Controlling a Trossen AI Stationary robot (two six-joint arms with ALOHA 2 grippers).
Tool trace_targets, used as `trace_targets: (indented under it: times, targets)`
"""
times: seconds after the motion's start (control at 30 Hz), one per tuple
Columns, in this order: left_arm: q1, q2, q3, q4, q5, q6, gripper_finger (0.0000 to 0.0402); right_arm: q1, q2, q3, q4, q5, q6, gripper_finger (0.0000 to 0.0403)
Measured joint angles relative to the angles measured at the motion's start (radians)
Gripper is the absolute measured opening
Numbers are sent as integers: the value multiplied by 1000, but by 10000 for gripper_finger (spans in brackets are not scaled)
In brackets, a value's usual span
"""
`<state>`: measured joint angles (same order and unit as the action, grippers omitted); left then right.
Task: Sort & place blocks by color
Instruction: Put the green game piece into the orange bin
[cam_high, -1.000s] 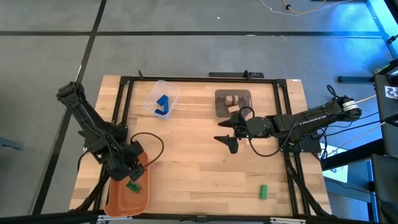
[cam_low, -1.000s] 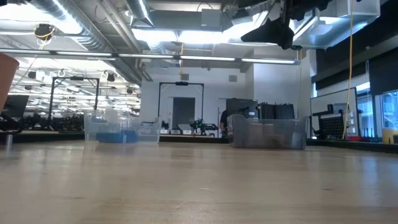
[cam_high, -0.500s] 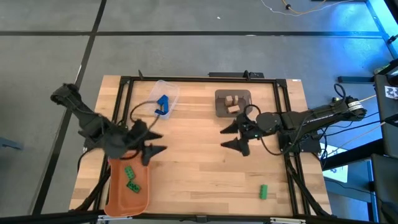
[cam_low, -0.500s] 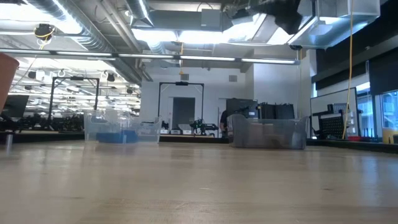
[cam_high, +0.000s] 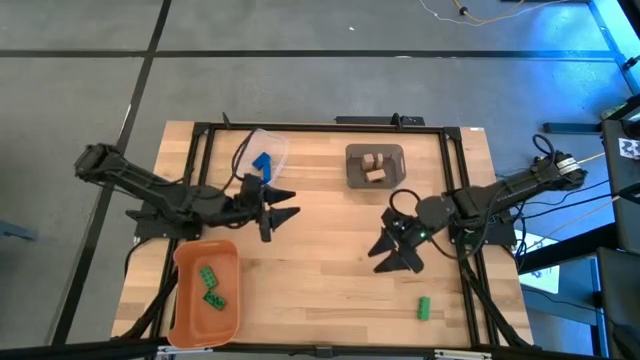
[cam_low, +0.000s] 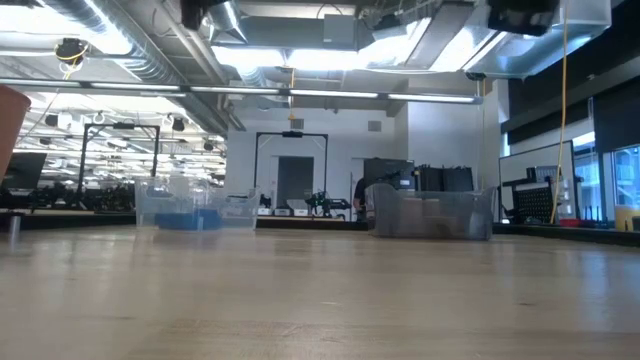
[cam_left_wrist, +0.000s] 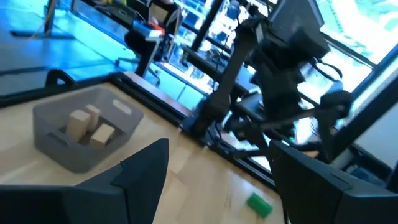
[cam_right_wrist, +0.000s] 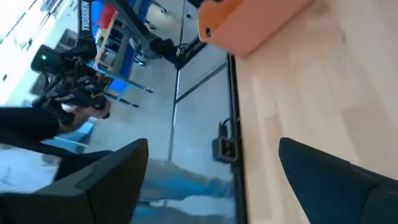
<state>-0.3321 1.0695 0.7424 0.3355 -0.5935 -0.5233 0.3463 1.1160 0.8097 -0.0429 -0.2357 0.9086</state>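
The right pincer is hanging wide open and empty over the table, angling toward the lone green block (the one block outside a bin), presumably to fetch it. The left pincer, also gaping and empty, is hovering beside the tub.

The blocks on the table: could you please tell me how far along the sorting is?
Done: two green blocks in the orange tray, tan blocks in the grey bin, a blue block in the clear tub. In hand: nothing; both claws, left and right, are open. Left: one green block on the table.
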Motion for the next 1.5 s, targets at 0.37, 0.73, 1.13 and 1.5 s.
trace_targets:
  times: [0.37, 0.73, 1.13, 1.5]
  targets:
    - [21, -2, 10, 13, 18, 69, 265, 218, 1, 0, -354, 162, 640, 360]
    - [21, -6, 10, 17, 50, 124, 265, 500, 173, 0, -472, 84, 1266, 360]
    - [34, -6, 10, 17, 91, 142, 265, 560, 401, 0, -483, -24, 1371, 360]
    - [66, -6, 11, 37, 79, 133, 265, 540, 489, 0, -467, -8, 1360, 322]
